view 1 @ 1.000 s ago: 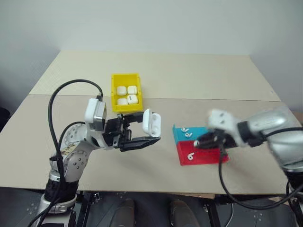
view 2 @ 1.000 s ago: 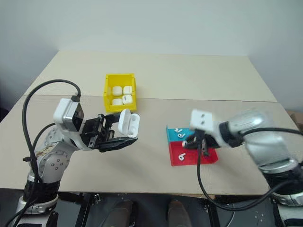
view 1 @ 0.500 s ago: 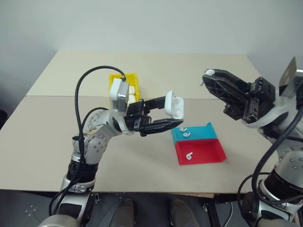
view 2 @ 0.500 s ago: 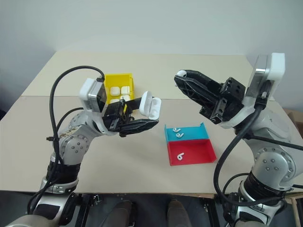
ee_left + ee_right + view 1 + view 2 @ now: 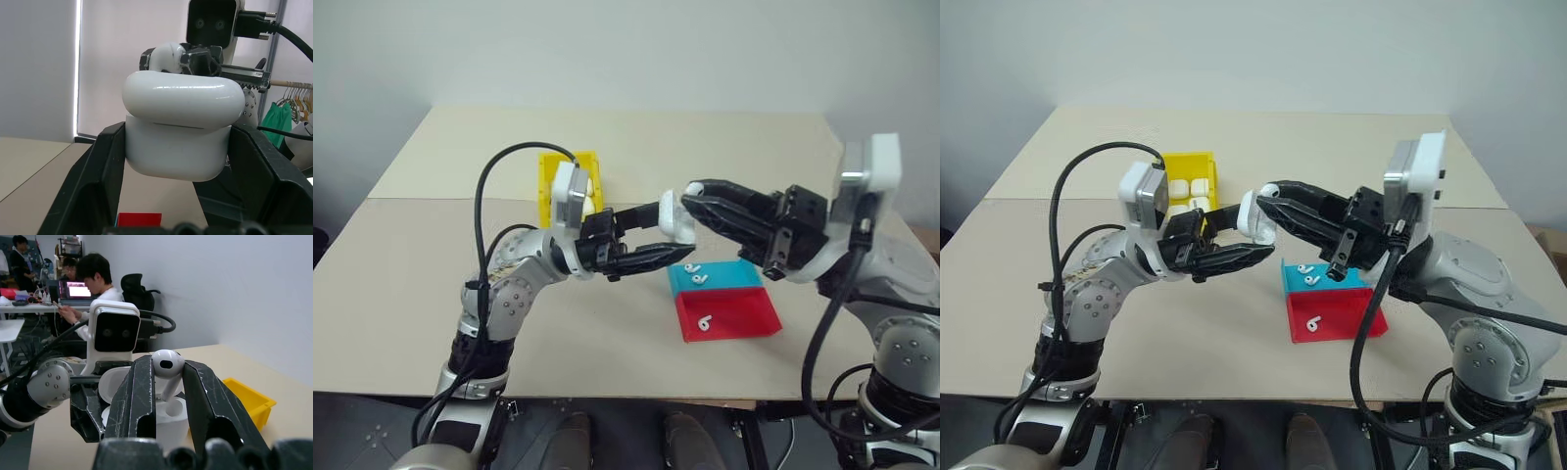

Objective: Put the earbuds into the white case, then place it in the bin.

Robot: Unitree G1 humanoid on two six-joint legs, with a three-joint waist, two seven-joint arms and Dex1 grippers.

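Right gripper (image 5: 166,382) swung up from the red tray (image 5: 729,315), pinching an earbud (image 5: 167,364) | left gripper (image 5: 176,161) clamps the open case (image 5: 178,132) | you're lined up to drop it in

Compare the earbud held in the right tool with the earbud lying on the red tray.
The earbud in the right tool is off the table, pinched between two black fingers; the earbud on the red tray lies loose. The held one hangs stem-down over the open white case in the left tool; the tray one lies on its side, apart from any case. Both are small, glossy and white with short stems.
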